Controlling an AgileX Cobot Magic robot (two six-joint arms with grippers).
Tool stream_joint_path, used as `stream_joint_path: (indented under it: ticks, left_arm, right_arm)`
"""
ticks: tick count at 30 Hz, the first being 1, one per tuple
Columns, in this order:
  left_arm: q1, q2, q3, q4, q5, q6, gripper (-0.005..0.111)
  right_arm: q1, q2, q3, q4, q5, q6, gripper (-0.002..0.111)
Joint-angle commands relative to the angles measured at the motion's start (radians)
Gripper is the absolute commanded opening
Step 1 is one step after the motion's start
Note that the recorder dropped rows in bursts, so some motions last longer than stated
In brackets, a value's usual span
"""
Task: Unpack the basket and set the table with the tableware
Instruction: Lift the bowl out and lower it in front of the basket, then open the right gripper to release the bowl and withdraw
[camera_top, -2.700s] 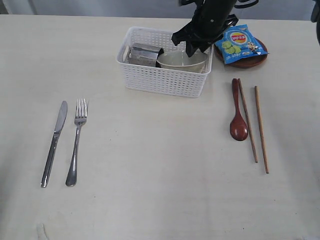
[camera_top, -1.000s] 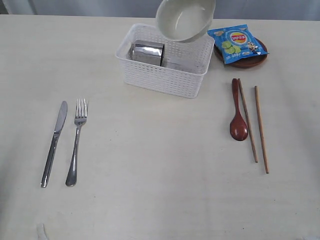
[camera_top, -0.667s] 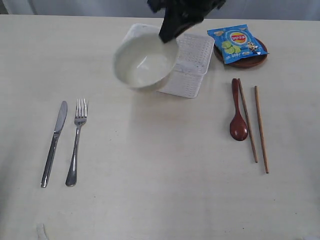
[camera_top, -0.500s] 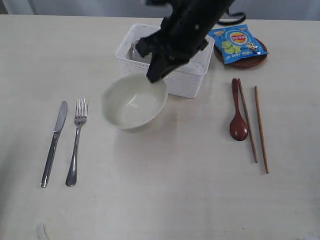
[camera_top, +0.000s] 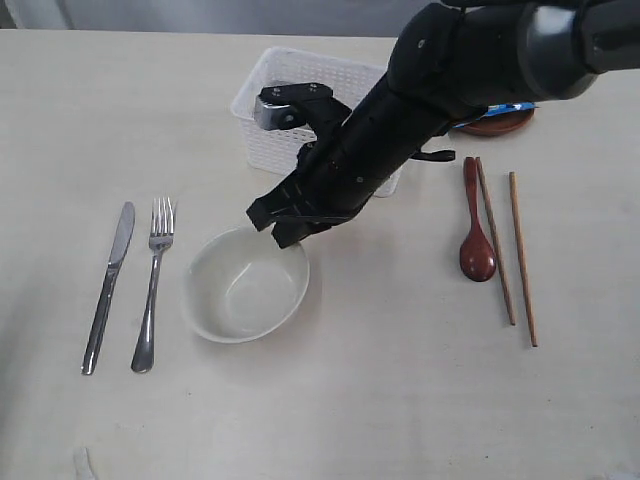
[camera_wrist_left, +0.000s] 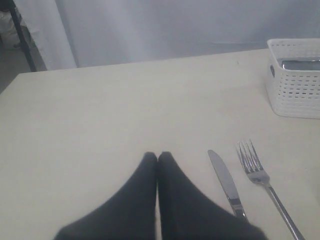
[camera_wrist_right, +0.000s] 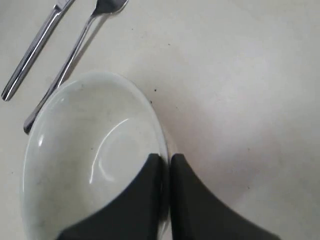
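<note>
The off-white bowl (camera_top: 245, 288) (camera_wrist_right: 90, 155) sits low over the table (camera_top: 330, 400), right of the fork (camera_top: 152, 280) and knife (camera_top: 108, 285). My right gripper (camera_top: 288, 232) (camera_wrist_right: 165, 159) is shut on the bowl's rim, one finger inside and one outside. The white basket (camera_top: 262, 110) stands behind, partly hidden by the right arm, with the steel cup (camera_top: 266, 110) (camera_wrist_left: 300, 64) in it. The wooden spoon (camera_top: 476, 235) and two chopsticks (camera_top: 507, 245) lie at the right. My left gripper (camera_wrist_left: 158, 156) is shut and empty, hovering left of the knife (camera_wrist_left: 226, 182).
A brown plate (camera_top: 495, 124) shows behind the right arm, at the back right, mostly hidden. The basket (camera_wrist_left: 295, 80) stands beyond the fork (camera_wrist_left: 262, 180) in the left wrist view.
My right gripper has lifted the bowl out of the basket, swung it forward and left, and lowered it to the table beside the fork.
</note>
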Motion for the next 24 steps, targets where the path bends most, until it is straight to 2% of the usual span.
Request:
stream_joint_path:
  ticks: [1, 9, 11, 15, 17, 24]
  left_arm:
    - [-0.005, -0.002, 0.002, -0.004, -0.001, -0.002, 0.000]
    - [-0.005, -0.002, 0.002, -0.003, -0.001, -0.002, 0.000]
    - [-0.005, -0.002, 0.002, -0.003, -0.001, -0.002, 0.000]
    - [-0.005, -0.002, 0.002, -0.001, -0.001, -0.002, 0.000]
    - [-0.005, -0.002, 0.002, -0.001, -0.001, -0.002, 0.000]
    - [-0.005, -0.002, 0.002, -0.001, -0.001, -0.002, 0.000]
  right_arm:
    - [0.001, -0.013, 0.012, 0.014, -0.057, -0.001, -0.001]
    - [-0.002, -0.013, 0.012, -0.026, -0.015, 0.046, 0.001]
    - [-0.002, -0.013, 0.012, -0.063, -0.007, 0.072, 0.009]
    - [-0.002, -0.013, 0.012, -0.155, -0.006, 0.151, 0.036]
    - [-0.002, -0.015, 0.012, -0.154, -0.006, 0.157, 0.045]
    - [-0.002, -0.116, 0.012, -0.159, -0.052, 0.157, 0.048]
